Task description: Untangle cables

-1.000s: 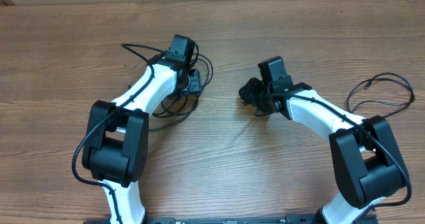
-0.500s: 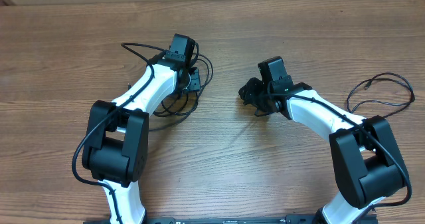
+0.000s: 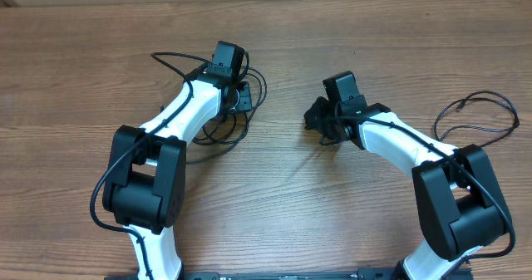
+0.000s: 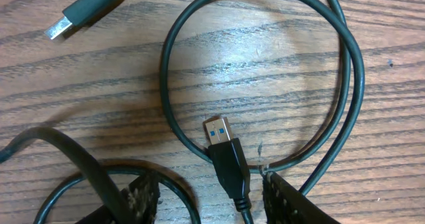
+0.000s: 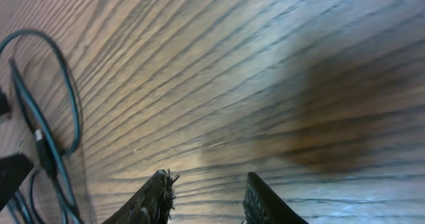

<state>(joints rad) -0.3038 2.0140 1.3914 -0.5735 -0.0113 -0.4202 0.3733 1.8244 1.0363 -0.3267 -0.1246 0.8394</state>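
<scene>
I read the cables as a loose tangle of black loops on the bench, left of centre and towards the far edge, directly under the left arm's wrist. In the left wrist view, a USB-A plug with a blue insert lies inside one round loop, and a second USB plug lies apart from it at the upper left. The left gripper stands low over the wood with its fingers parted at a moderate width. The cord of the USB-A plug runs between them, close to one finger, and nothing is clamped. The right gripper sits right of the tangle, near the bench centre. Its fingers are set narrow but apart, with bare wood between them and cable loops off to one side. One more thin black cable lies by itself near the right edge of the bench.
</scene>
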